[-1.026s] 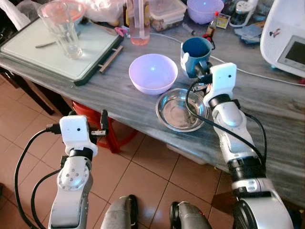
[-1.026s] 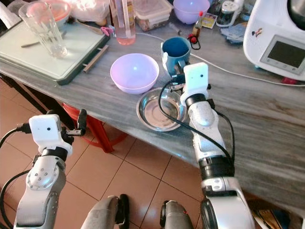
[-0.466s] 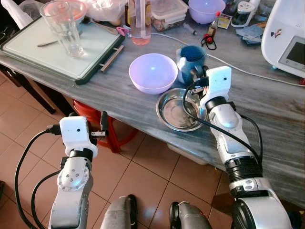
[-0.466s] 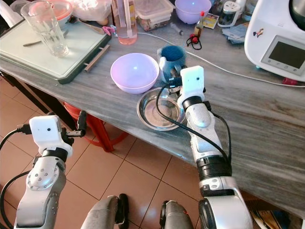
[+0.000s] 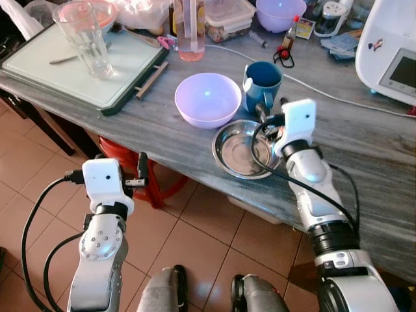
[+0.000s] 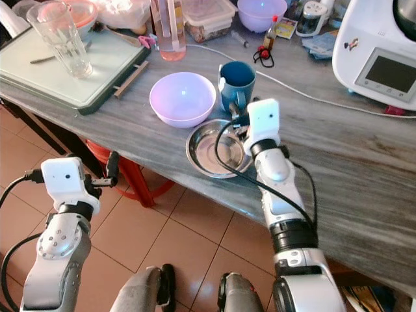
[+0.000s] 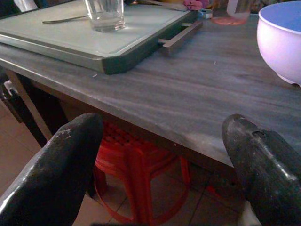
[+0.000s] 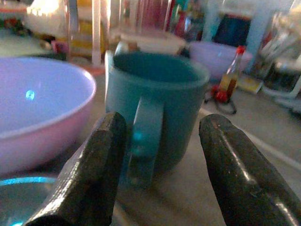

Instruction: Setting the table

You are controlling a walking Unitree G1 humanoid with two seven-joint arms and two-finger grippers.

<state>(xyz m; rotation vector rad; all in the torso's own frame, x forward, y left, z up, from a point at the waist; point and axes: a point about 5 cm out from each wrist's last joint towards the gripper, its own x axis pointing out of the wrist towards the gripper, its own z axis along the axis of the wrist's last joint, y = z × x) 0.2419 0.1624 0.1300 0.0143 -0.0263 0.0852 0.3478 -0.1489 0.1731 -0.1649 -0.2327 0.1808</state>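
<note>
A blue mug [image 5: 264, 81] stands upright on the grey table [image 5: 364, 146], its handle turned toward me. A lilac bowl [image 5: 208, 99] sits just to its left and a steel dish [image 5: 244, 148] lies in front of both. My right gripper [image 5: 271, 114] is open over the dish's far rim, just short of the mug, its fingers [image 8: 99, 155] either side of the mug handle [image 8: 143, 141] without touching it. My left gripper [image 5: 142, 170] hangs open in front of the table edge, over the floor. A clear glass [image 5: 84, 39] stands on a green tray [image 5: 123, 71] at far left.
A white appliance [image 5: 390, 52] stands at the right with its cable [image 5: 338, 97] running behind the mug. A second lilac bowl [image 5: 279, 13], a plastic box [image 5: 227, 13], a pink bottle [image 5: 190, 29] and a small sauce bottle [image 5: 287, 38] crowd the far edge. A red stool [image 7: 141, 174] sits underneath.
My right gripper has drawn back a little from the mug toward the dish's rim. The mug now stands free and sharp. The left arm has stayed still.
</note>
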